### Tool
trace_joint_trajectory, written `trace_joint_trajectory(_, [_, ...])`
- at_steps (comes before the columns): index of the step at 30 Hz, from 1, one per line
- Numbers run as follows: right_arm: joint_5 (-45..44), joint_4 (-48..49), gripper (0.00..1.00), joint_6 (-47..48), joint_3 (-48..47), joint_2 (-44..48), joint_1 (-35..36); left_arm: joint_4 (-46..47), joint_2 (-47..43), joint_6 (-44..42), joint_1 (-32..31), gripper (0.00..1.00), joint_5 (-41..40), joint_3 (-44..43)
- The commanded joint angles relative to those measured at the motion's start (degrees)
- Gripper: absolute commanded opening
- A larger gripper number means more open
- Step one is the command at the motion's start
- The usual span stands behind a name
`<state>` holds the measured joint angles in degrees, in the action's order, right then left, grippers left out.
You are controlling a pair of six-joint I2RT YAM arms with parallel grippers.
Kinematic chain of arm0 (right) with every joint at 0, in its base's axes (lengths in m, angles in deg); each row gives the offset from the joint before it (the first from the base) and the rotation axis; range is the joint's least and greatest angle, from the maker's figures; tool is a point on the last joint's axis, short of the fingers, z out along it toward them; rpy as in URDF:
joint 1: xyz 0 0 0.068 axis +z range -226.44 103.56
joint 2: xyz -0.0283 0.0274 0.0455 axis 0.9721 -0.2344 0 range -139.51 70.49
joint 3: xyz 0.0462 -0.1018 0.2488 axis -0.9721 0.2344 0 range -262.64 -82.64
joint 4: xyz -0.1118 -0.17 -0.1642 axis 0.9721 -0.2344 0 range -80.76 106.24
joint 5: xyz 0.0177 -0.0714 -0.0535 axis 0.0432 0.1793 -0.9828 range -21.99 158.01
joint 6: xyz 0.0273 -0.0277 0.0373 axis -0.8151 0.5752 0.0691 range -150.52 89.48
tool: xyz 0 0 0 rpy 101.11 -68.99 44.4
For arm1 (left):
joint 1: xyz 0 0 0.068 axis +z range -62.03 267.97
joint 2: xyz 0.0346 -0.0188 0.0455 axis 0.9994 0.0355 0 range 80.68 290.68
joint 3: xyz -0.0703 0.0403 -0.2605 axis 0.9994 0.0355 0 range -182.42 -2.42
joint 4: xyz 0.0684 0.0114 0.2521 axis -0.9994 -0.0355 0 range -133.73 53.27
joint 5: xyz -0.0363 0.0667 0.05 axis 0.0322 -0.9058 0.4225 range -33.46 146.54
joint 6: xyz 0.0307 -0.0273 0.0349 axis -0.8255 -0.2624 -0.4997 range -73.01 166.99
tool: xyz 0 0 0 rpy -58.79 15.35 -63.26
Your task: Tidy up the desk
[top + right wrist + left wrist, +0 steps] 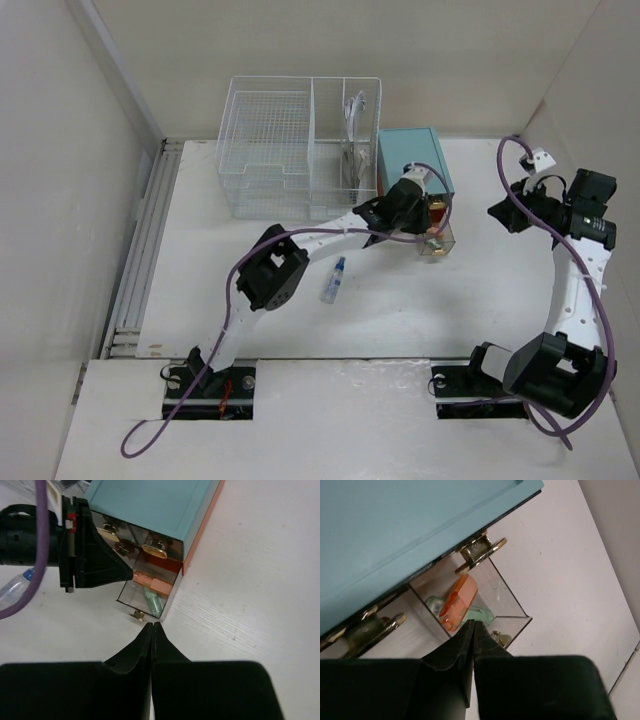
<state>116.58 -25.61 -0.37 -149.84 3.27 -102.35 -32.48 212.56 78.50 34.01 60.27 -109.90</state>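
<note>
Left wrist view: the left pincer [472, 625], pressed together, sits at the front rim of the open clear drawer [512, 600] of the teal box [395, 525], which stands far, right of centre, on the white worktop [570, 580] underlying everything. An orange item [457, 602] lies inside. The right pincer [151, 626], likewise pressed together, hangs apart. Judged step: putting things into the drawer.

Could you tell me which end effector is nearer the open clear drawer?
Left. The left end effector, shut, is right at the clear drawer, tips above its contents. The right end effector, also shut, sits apart, off to the drawer's right.
</note>
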Motion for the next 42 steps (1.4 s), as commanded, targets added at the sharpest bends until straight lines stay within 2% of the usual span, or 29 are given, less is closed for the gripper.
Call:
trace_joint_trajectory(1, [2.22, 0.71, 0.0, 1.4, 1.19, 1.2, -0.37, 1.81, -10.75, -2.67, -2.03, 0.0, -4.58, 3.22])
trace_joint_trajectory(3, [1.7, 2.99, 0.0, 2.02, 2.86, 2.79, -0.37, 0.33, -15.12, -3.9, -4.13, 0.0, -7.49, 5.6])
trace_joint_trajectory(5, [-0.92, 7.45, 0.0, 2.63, 7.15, 8.57, -0.37, 0.32, -18.74, -3.91, -5.89, 0.0, -14.6, 11.37])
trace_joint_trajectory(6, [-1.9, 14.27, 0.1, 1.85, 9.43, 11.21, -0.37, -0.2, -22.33, -4.43, -6.86, 0.0, -17.5, 13.42])
trace_joint_trajectory(9, [-1.21, 22.57, 0.45, 1.67, 18.92, 20.71, -0.37, -1.96, -26.92, -4.44, -10.81, 0.0, -27.26, 22.03])
trace_joint_trajectory(10, [-0.51, 23.38, 0.36, -0.08, 20.77, 22.12, -0.37, -1.97, -29.63, -4.44, -12.3, 0.0, -28.24, 24.4])
trace_joint_trajectory(11, [0.54, 23.39, 0.14, -2.36, 22.53, 23.0, -0.37, -1.97, -30.87, -4.44, -12.92, 0.0, -28.86, 26.95])
trace_joint_trajectory(12, [2.73, 22.78, 0.0, -3.77, 22.55, 23.01, -0.37, -1.44, -31.93, -3.83, -13.45, 0.0, -28.86, 31.67])
trace_joint_trajectory(15, [7.84, 16.37, 0.0, -3.78, 20.11, 16.63, -0.37, -2.58, -36.32, 0.03, -14.16, 0.01, -30.18, 39.94])
trace_joint_trajectory(16, [10.37, 11.57, 0.0, -3.78, 18.78, 14.33, -0.37, -2.58, -37.55, 2.83, -14.16, 0.08, -31.31, 42.16])
trace_joint_trajectory(17, [10.4, 10.57, 0.0, -1.7, 17.38, 12.4, -0.37, -2.06, -40.61, 3.99, -14.77, 0.11, -31.85, 44.44])
trace_joint_trajectory(18, [10.4, 11.77, 0.0, -7.16, 15.71, 10.81, -0.37, -2.05, -42.12, 5.22, -14.78, 0.21, -31.85, 46.55])
trace_joint_trajectory(21, [11.97, 4.78, 0.0, -7.21, 8.96, 3.43, -0.37, -3.79, -47.58, 11.98, -15.39, 0.47, -33.95, 53.42])
trace_joint_trajectory(23, [14.77, -2.67, 0.0, -5.82, 6.04, -2.63, -0.37, -6.09, -49.69, 15.59, -16.62, 0.61, -38.78, 56.23])
trace_joint_trajectory(25, [16.63, -5.26, 0.0, -4.58, 5.15, -5.63, -0.37, -10.47, -51.71, 20.33, -17.67, 0.68, -44.38, 56.86])
trace_joint_trajectory(27, [17.25, -4.92, 0.0, -5.27, 6.11, -8.18, 1.03, -12.85, -52.33, 21.67, -18.2, 0.73, -46.43, 57.56])
trace_joint_trajectory(31, [10.15, 4.03, 0.0, -15.19, 11.29, -9.33, 4.37, -15.41, -50.76, 20.53, -18.2, 0.8, -49.42, 56.42])
trace_joint_trajectory(37, [-2.84, 17.81, 0.0, -32.14, 19.82, -10.39, 12.27, -18.3, -44.52, 17.27, -16.98, 0.82, -49.96, 52.37])
trace_joint_trajectory(42, [-8.14, 23.29, 0.0, -37.69, 21.41, -10.39, 12.9, -18.31, -42.23, 16.66, -15.05, 0.82, -48.65, 51.85])
